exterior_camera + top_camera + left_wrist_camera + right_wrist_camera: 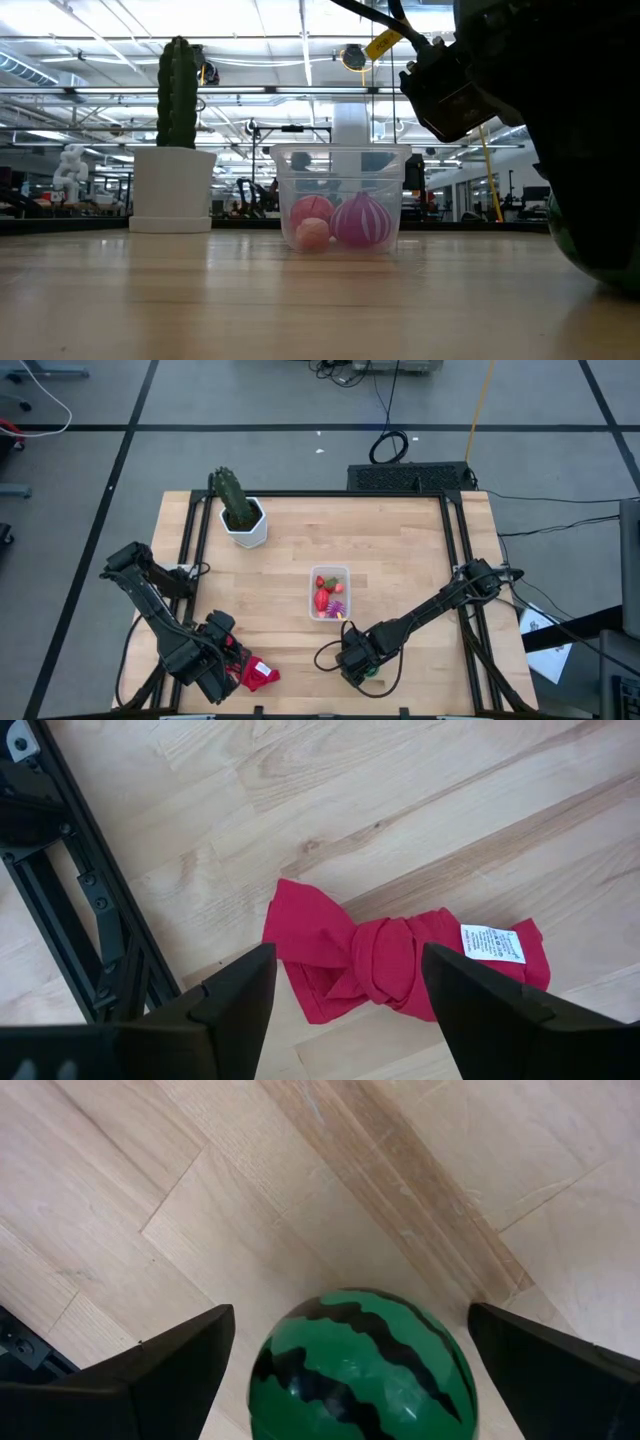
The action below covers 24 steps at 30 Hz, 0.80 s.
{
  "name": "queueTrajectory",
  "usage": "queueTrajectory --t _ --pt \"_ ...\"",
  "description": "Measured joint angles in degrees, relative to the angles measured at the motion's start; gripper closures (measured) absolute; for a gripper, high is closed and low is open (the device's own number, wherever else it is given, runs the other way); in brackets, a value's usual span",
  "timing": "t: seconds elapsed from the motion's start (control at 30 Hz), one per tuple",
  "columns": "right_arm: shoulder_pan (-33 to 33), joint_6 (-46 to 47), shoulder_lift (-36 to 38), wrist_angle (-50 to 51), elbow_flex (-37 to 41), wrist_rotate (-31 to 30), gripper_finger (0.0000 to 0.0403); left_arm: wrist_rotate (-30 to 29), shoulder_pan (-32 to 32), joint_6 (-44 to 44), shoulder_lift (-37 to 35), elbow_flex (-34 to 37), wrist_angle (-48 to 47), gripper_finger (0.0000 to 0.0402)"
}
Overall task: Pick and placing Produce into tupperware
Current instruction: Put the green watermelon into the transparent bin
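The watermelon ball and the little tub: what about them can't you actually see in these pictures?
- Watermelon ball: lower part cut off by the right wrist view's edge; from above, the right pincer covers most of it.
- Tub contents: too small from above to count; the low view shows only three pieces.

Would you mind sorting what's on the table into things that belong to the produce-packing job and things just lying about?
Job:
- tupperware, with red pieces and purple striped ball inside
- watermelon ball, between the right pincer's open fingers

Lying about:
- red cloth, under the left pincer
- cactus in white pot
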<state>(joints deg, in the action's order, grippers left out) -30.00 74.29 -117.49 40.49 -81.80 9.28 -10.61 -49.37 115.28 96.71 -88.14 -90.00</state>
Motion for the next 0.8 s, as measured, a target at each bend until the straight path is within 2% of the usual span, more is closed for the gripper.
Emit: queueTrajectory --t 0.33,0.8 --pt "0.07 -0.01 0.0 -0.02 0.0 1.1 0.0006 0.0 0.0 0.0 0.0 0.0 0.0 0.0149" --pt "0.07 0.02 0.0 0.09 0.02 1.16 0.0046 -0.02 -0.01 0.02 0.0 0.0 0.0 0.0149"
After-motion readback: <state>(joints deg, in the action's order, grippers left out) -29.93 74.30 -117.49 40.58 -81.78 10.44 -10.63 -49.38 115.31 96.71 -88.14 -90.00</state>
